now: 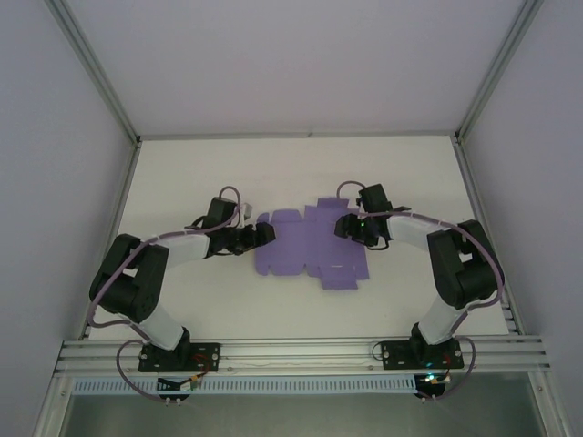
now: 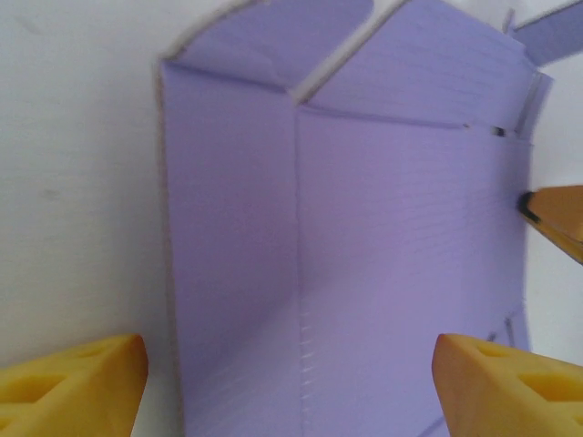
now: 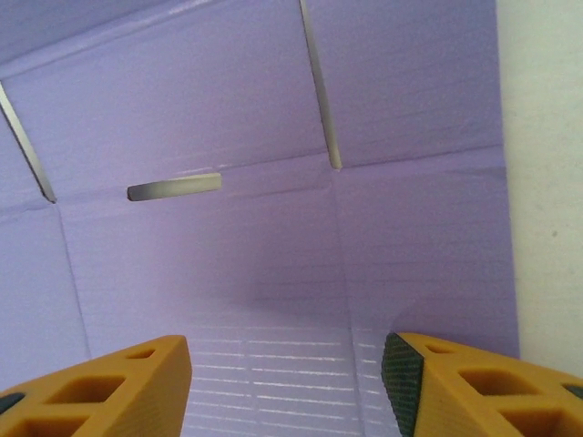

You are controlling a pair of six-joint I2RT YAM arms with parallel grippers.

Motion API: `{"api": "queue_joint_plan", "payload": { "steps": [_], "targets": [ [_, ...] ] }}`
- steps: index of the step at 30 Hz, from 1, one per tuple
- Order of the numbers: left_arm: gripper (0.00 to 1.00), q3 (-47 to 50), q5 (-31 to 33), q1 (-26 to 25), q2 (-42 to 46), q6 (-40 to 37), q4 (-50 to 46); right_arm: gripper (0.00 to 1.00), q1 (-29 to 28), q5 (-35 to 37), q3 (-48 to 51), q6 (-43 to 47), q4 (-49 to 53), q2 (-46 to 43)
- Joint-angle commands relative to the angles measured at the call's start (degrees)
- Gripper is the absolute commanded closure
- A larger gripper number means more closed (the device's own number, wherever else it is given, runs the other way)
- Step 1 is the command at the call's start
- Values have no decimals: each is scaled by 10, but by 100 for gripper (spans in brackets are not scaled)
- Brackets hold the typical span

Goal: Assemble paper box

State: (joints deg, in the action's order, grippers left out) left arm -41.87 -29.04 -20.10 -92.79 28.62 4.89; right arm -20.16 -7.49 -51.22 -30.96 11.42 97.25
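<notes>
A flat, lavender-purple die-cut card sheet, the paper box (image 1: 310,248), lies unfolded near the middle of a plain white table (image 1: 228,300). Pale grey wall panels (image 1: 55,137) and an aluminium rail frame (image 1: 301,350) enclose the table. The left gripper (image 1: 264,234) sits at the sheet's left edge and the right gripper (image 1: 346,226) at its right. Both have their yellow fingers (image 2: 82,378) spread over the card, pinching nothing. From above, the fingertips are too small to resolve. The wrist cameras crop the sheet's outline.

The left arm (image 1: 137,282) and right arm (image 1: 460,264) have black joints and pale grey-white links; lavender-grey cables (image 1: 226,190) loop alongside; the bases (image 1: 179,357) are black. Fingers (image 2: 73,387) are orange-yellow plastic with recessed pockets; one right finger bears a dark pad (image 3: 402,373).
</notes>
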Motion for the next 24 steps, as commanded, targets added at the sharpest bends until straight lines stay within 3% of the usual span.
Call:
{"api": "queue_joint_plan", "payload": {
  "steps": [1, 5, 7, 12, 15, 24],
  "targets": [
    [20, -6, -50, -8, -14, 17, 41, 41, 8, 27, 16, -11, 42, 42],
    [27, 5, -69, -8, -19, 40, 97, 39, 12, 16, 20, -3, 34, 43],
    [35, 15, -73, -8, -13, 54, 132, 39, 12, 14, 19, 1, 31, 45],
    [82, 18, -64, -8, 10, 59, 150, 38, 17, 10, 18, 13, 28, 34],
    [99, 12, -57, -8, 25, 48, 131, 36, 28, 8, 20, 22, 28, 4],
    [100, -10, -100, -6, 112, 43, 157, 17, 67, -38, 36, 101, 53, -181]
  ]
}}
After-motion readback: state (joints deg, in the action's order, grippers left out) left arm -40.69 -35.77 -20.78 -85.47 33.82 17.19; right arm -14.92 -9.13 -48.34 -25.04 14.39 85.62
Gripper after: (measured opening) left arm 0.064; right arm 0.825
